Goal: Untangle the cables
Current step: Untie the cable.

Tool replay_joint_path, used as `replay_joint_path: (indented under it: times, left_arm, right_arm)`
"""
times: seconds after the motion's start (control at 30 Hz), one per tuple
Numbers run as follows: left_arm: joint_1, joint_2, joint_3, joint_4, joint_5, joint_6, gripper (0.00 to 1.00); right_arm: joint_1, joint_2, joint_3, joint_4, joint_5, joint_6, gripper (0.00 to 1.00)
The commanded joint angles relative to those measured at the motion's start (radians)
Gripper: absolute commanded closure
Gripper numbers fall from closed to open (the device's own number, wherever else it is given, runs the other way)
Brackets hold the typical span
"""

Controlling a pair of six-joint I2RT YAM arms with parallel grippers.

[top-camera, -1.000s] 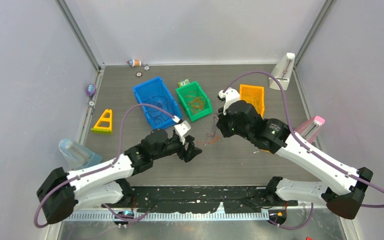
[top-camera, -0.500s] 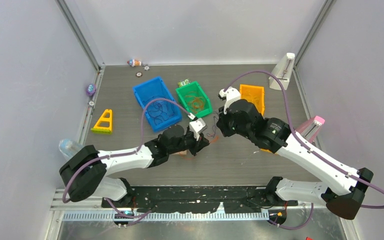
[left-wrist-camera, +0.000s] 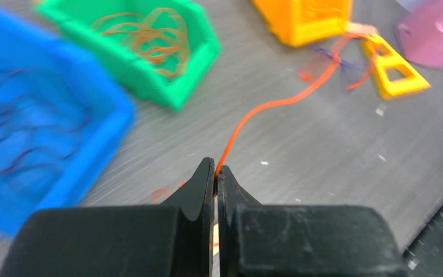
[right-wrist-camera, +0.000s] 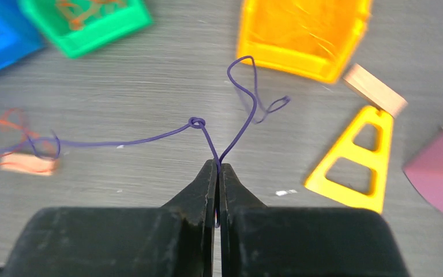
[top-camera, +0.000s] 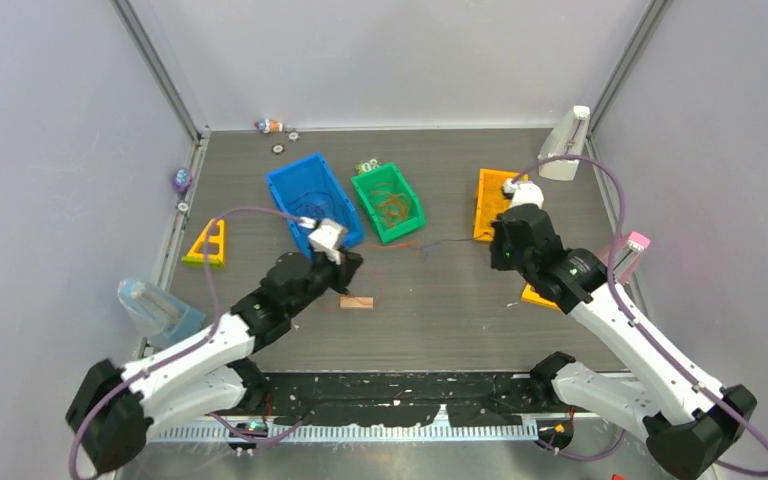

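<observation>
The left pincer [left-wrist-camera: 215,166] is closed tight on an orange cable [left-wrist-camera: 277,104], which runs from its tips forward and to the right over the table. A green bin [left-wrist-camera: 161,95] with orange strands inside stands ahead of it, to the left. The right pincer [right-wrist-camera: 218,166] is clamped on a purple cable [right-wrist-camera: 150,138]. One part goes left through a small knot, and the other loops ahead, near an orange bin [right-wrist-camera: 288,55].
</observation>
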Motion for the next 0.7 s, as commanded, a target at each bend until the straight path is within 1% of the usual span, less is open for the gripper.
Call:
replay_joint_path:
  times: [0.0, 0.1, 0.17, 0.3, 0.37, 0.53, 0.67]
  left_arm:
    - [0.091, -0.210, -0.094, -0.162, -0.178, -0.068, 1.00]
    - [0.122, -0.327, -0.118, -0.255, -0.249, -0.095, 1.00]
    - [0.129, -0.372, -0.120, -0.332, -0.270, -0.112, 1.00]
    - [0.132, -0.391, -0.095, -0.459, -0.328, -0.155, 1.00]
    - [0.133, -0.381, -0.071, -0.510, -0.320, -0.158, 1.00]
    - [0.133, -0.326, -0.001, -0.636, -0.285, -0.176, 1.00]
    - [0.133, -0.287, 0.038, -0.728, -0.272, -0.213, 1.00]
  right_arm:
    - [-0.136, -0.094, -0.095, 0.013, 0.032, 0.035, 0.95]
    - [-0.191, -0.124, -0.143, 0.036, -0.011, 0.041, 0.95]
    - [-0.207, -0.124, -0.154, 0.045, -0.024, 0.044, 0.95]
    - [-0.214, -0.124, -0.153, 0.057, -0.032, 0.055, 0.95]
    - [-0.213, -0.130, -0.156, 0.077, -0.080, 0.045, 0.95]
    - [-0.214, -0.104, -0.173, 0.151, -0.379, 0.014, 0.95]
    - [-0.209, -0.061, -0.198, 0.195, -0.521, 0.013, 0.95]
